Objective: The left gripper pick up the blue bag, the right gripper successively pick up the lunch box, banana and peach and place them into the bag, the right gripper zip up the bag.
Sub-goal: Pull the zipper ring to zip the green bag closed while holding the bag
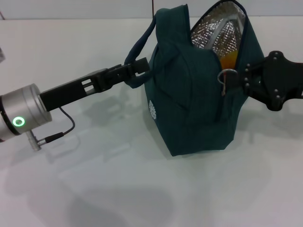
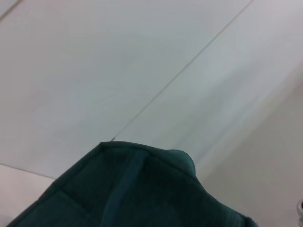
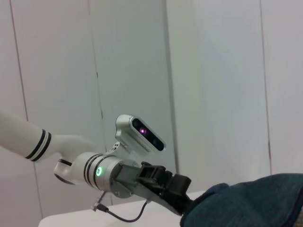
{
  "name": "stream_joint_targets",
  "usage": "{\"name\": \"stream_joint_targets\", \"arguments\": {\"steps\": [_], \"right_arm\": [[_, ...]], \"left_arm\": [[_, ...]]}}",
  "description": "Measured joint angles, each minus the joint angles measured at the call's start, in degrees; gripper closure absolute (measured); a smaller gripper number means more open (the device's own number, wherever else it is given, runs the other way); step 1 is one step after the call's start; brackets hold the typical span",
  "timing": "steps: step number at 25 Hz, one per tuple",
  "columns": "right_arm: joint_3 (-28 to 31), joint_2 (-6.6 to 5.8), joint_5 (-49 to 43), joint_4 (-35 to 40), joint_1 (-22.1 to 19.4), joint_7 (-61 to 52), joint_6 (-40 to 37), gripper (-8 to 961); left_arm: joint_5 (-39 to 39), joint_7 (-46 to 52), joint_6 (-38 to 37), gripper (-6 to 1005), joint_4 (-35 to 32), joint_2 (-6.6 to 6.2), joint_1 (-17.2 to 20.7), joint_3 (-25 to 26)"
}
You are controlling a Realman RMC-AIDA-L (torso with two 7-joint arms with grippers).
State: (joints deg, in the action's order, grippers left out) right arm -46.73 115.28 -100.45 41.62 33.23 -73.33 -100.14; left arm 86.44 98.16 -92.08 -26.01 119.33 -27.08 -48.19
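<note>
Blue bag [image 1: 194, 104] stands upright on the white surface [image 1: 94, 189], mouth partly open toward the top, silver lining [image 1: 215, 35] exposed. Something orange-yellow [image 1: 229, 60] shows just inside the opening; you cannot tell from here which item it is. No lunch box, banana or peach lies loose on the surface, so judge the loading done and the zip step in hand.

Left gripper [image 1: 138, 67] reaches in from the left; its fingers sit open at the bag's near strap handle [image 1: 137, 47], not gripping it. The left wrist view shows mostly white surface and wall, with teal fabric [image 2: 137, 194] only at the bottom.

Right gripper [image 1: 244, 79] is against the bag's right side at the metal ring pull [image 1: 227, 75]. The fingers meet the bag right beside the ring, and they have closed on it. The right wrist view looks past the bag top [image 3: 255, 201] toward the left arm [image 3: 156, 182], no help on this.

Risks to watch:
- If the ring is only half caught, it will likely slip free once you start the pull, and the zip stays open.
- The bag is soft and not held by the strap. A pull along the zip line could drag or tip the whole bag rather than run the slider.
- The fabric near the pull is creased; a slack zipper track tends to jam.
- The contents sit high near the opening and may block the closing teeth.
</note>
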Motion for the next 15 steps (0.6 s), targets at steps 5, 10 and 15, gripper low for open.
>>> {"name": "stream_joint_targets", "arguments": {"steps": [5,10,15], "right_arm": [[0.0,-0.09,-0.2,2.6,0.4,-2.0,-0.1,932],[0.2,-0.12,0.2,5.6,0.3,-3.9,-0.5,932],[-0.1,-0.14,0.1,5.6,0.8,-4.4,-0.5,931]], "left_arm": [[-2.0,-1.4,0.0,104,-0.3,-0.04,2.0,0.0],[-3.9,-2.5,-0.4,104,0.0,-0.01,3.3,0.1],[-3.7,-5.9,-2.7,105,0.1,-0.01,4.7,-0.3]]}}
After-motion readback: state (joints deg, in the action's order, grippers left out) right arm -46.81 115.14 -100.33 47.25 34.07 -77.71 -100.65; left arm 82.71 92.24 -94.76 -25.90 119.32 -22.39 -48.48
